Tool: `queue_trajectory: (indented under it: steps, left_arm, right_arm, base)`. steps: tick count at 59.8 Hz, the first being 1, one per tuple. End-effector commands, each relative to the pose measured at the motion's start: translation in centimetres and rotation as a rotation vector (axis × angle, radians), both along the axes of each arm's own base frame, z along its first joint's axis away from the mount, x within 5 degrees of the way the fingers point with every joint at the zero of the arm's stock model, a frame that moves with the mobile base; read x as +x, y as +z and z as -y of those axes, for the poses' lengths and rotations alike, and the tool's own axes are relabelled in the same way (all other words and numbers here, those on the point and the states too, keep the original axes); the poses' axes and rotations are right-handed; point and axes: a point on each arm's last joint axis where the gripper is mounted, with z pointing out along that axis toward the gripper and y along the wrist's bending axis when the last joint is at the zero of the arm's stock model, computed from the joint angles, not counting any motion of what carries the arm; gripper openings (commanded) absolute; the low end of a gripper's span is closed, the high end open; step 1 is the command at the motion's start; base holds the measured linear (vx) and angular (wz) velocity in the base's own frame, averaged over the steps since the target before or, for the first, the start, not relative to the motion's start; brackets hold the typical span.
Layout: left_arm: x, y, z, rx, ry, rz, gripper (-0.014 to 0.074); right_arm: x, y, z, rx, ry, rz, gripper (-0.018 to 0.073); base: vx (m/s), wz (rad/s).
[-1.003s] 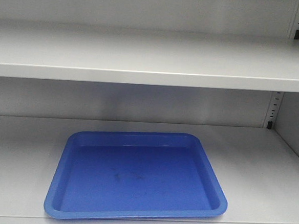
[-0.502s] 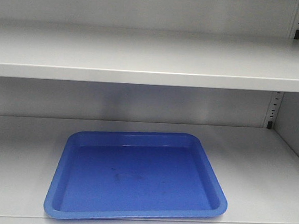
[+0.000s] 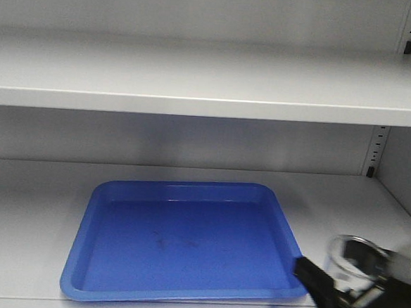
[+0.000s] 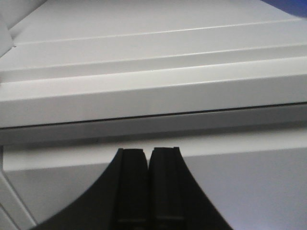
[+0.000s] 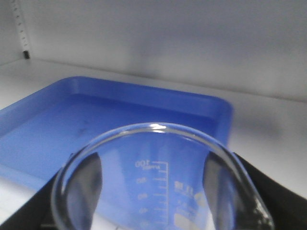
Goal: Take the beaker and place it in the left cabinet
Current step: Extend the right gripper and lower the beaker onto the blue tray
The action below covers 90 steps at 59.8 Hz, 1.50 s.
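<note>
Beaker (image 3: pixel 354 262) already picked, clamped in right gripper (image 3: pixel 348 280), carried at front right corner of cabinet shelf (image 3: pixel 371 208), beside blue tray (image 3: pixel 185 241); placing judged left; left gripper (image 4: pixel 148 184) jaws together

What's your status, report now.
Right gripper shut on beaker, at shelf front right of blue tray. Left gripper shut, empty. Left cabinet shelf unobstructed.

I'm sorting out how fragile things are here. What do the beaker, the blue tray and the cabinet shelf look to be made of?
The beaker looks like clear glass: see-through wall, bright glint along the rim, white printed graduations. The blue tray seems moulded plastic, semi-gloss, with rounded corners and faint scuffs. The cabinet shelf appears to be pale grey painted sheet metal, matte, with a folded front edge.
</note>
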Motion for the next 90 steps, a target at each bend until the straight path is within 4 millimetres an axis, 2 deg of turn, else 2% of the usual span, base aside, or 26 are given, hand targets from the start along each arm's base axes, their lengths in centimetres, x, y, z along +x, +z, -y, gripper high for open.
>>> queue_trajectory:
  steps: [1,8,9,14,18,25,32,42,49,64,71,76,90]
  left_arm:
    - [0.1,1.2,0.1,-0.004,-0.018,0.099,0.0004]
    - [0.1,1.2,0.1,-0.004,-0.018,0.099,0.0004]
    - [0.1,1.2,0.1,-0.004,-0.018,0.099,0.0004]
    - [0.1,1.2,0.1,-0.004,-0.018,0.099,0.0004]
    - [0.1,1.2,0.1,-0.004,-0.018,0.099,0.0004]
    - [0.1,1.2,0.1,-0.004,-0.018,0.099,0.0004]
    - [0.1,1.2,0.1,-0.004,-0.018,0.099,0.0004]
    - [0.1,1.2,0.1,-0.004,-0.018,0.099,0.0004]
    - [0.1,1.2,0.1,-0.004,-0.018,0.099,0.0004]
    - [0.1,1.2,0.1,-0.004,-0.018,0.099,0.0004]
    - [0.1,1.2,0.1,-0.004,-0.018,0.099,0.0004]
    - [0.1,1.2,0.1,-0.004,-0.018,0.099,0.0004]
    - [0.1,1.2,0.1,-0.004,-0.018,0.099,0.0004]
  right_arm:
    - [2.7,2.1,-1.8,0.081,0.106,0.116,-0.0001]
    - [6.8,2.1,-3.7,0.109,0.161,0.128,-0.0001]
    - [7.5,1.5,-3.9,0.107,0.163,0.109,-0.0001]
    - [10.4,1.4,-5.1,0.102,0.196,0.134,-0.0001]
    - [12.6,0.6,-6.1,0.101,0.227,0.140,-0.0001]
    - [15.6,-0.6,-7.6,0.098,0.248,0.131,-0.0001]
    - [17.6,-2.2,-8.6,0.086,0.251,0.103,0.0008]
    - [18.2,-3.0,-9.0,0.066,0.249,0.082,0.0078]
    - [18.1,-3.1,-9.1,0.046,0.267,0.088,0.0183]
    - [18.1,-3.0,-9.2,0.050,0.272,0.092,0.0543]
    - [18.1,-3.1,-9.1,0.048,0.269,0.090,0.0678]
    - [18.1,-3.0,-9.1,0.049,0.269,0.090,0.0729]
    - [17.5,-1.3,-8.9,0.054,0.268,0.131,0.0707]
  base:
    - [0.00,0.00]
    - [0.00,0.00]
    - [0.00,0.00]
    - [0.00,0.00]
    - [0.00,0.00]
    - [0.00,0.00]
    - [0.00,0.00]
    - [0.00,0.00]
    - [0.00,0.00]
    - [0.00,0.00]
    - [0.00,0.00]
    - [0.00,0.00]
    - [0.00,0.00]
